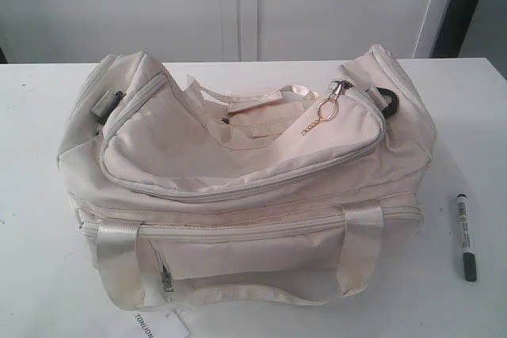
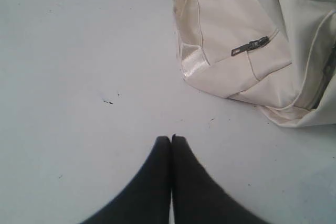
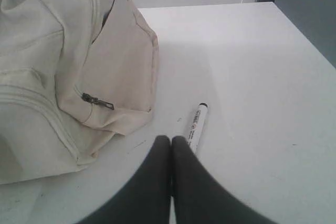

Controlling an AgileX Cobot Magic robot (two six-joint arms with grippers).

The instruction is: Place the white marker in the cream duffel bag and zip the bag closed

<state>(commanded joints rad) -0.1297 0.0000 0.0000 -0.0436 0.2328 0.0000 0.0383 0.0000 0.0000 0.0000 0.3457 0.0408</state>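
Marker (image 1: 466, 237), white with a dark cap, lay flat on the table (image 1: 47, 290). In your exterior view it was to the right of the bag (image 1: 238, 172), near the bag's front right corner but clear of it. The bag sat in the middle of the table with its pale handles (image 1: 119, 251) drooping down the front. A gold ring pull (image 1: 326, 110) hung on its top, and a paper tag (image 1: 158, 324) stuck out below its front edge. You could not tell from these views whether the main zip on top was open.

Your right claw (image 3: 171, 140) had its two dark fingers pressed together, gripping nothing. It was held well up and back from the marker (image 3: 197, 127), with the bag's end pocket (image 3: 105, 72) and its small dark zip tab (image 3: 97, 100) in view. Your left claw (image 2: 171, 139) was likewise pinched closed and empty. It was over the table near the bag's other end (image 2: 226, 51), apart from it, where another dark zip tab (image 2: 250, 46) showed.
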